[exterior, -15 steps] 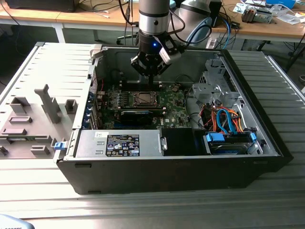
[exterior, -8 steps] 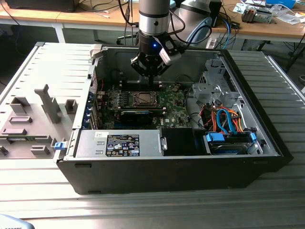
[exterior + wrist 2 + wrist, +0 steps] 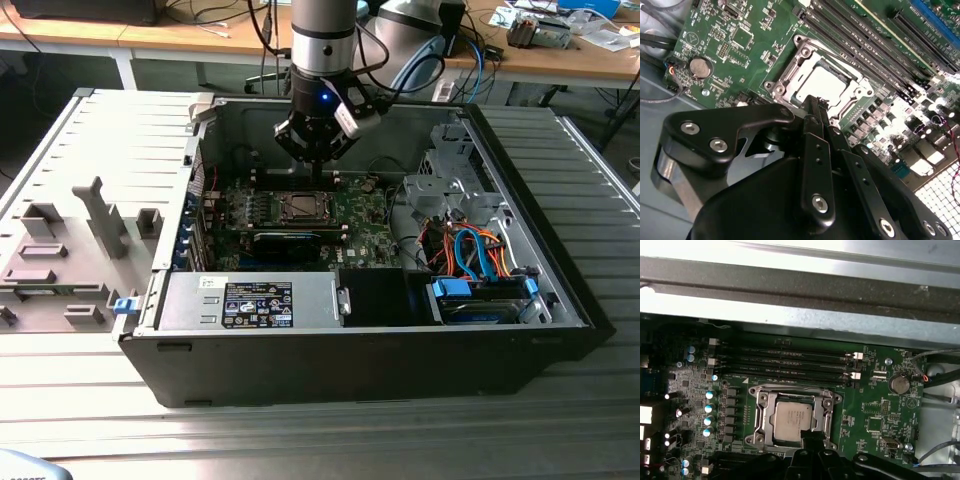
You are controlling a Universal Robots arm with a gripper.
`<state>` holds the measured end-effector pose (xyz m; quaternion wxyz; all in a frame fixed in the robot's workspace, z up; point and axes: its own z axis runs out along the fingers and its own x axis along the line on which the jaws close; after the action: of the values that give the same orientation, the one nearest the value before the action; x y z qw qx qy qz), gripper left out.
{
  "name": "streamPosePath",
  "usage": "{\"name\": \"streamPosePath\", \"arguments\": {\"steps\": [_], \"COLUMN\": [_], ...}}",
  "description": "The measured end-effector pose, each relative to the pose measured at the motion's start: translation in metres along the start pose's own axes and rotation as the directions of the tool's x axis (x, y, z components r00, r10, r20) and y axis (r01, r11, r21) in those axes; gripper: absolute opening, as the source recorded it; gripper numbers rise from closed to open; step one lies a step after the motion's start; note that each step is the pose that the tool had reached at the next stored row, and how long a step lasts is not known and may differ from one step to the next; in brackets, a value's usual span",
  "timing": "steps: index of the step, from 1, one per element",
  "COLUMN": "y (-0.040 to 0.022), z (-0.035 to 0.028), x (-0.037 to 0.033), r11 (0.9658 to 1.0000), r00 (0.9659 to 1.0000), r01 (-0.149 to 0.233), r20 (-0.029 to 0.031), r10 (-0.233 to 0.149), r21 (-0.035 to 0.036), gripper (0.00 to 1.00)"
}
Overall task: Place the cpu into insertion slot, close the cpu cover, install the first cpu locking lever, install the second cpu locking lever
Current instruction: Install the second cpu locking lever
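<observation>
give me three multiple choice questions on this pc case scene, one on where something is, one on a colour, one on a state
1. Where does the cpu lie?
A. on the grey table outside the case
B. in the insertion slot on the motherboard
C. on top of the power supply

2. What colour is the circuit board around the socket?
A. green
B. red
C. white

3. How does the cpu cover stand?
A. swung fully upright, away from the socket
B. removed and lying on the case floor
C. lying flat around the chip, whose silvery top shows through its window

Answers:
1 B, both wrist views show the silvery chip seated in the metal-rimmed socket.
2 A, the board is green in all views.
3 C, the frame lies flat around the chip in the first wrist view, with the gripper just at its edge.
</observation>
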<state>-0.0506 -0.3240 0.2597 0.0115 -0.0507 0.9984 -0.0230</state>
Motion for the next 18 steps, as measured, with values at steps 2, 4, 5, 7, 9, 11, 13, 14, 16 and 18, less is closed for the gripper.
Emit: {"name": "streamPosePath", "arguments": {"steps": [2,4,5,7,9,11,13,14,16,18], "y": [-0.0009,-0.0021,-0.0032,-0.0041,-0.0055,-0.0065,-0.0083,-0.0089,-0.0103,-0.0116], "z": [0.0000,0.0001,0.0001,0.0002,0.0002,0.0003,0.0004,0.0004,0.0004,0.0005], "x": [0.0001,0.0002,0.0003,0.0004,0.0005,0.0006,0.0009,0.0009,0.0011,0.0012], "r11": [1.0000,1.0000,1.0000,1.0000,1.0000,1.0000,1.0000,1.0000,1.0000,1.0000], "r00": [1.0000,1.0000,1.0000,1.0000,1.0000,1.0000,1.0000,1.0000,1.0000,1.0000], "r01": [0.000,0.000,0.000,0.000,0.000,0.000,0.000,0.000,0.000,0.000], "r20": [-0.0001,0.0000,-0.0001,0.0000,0.0000,0.0000,0.0000,0.0000,0.0000,0.0000], "r10": [0.000,0.000,0.000,0.000,0.000,0.000,0.000,0.000,0.000,0.000], "r21": [0.0001,0.0001,0.0001,-0.0001,-0.0001,0.0000,0.0000,-0.0001,-0.0001,-0.0001], "gripper": [0.11,0.11,0.11,0.11,0.11,0.11,0.11,0.11,0.11,0.11]}}
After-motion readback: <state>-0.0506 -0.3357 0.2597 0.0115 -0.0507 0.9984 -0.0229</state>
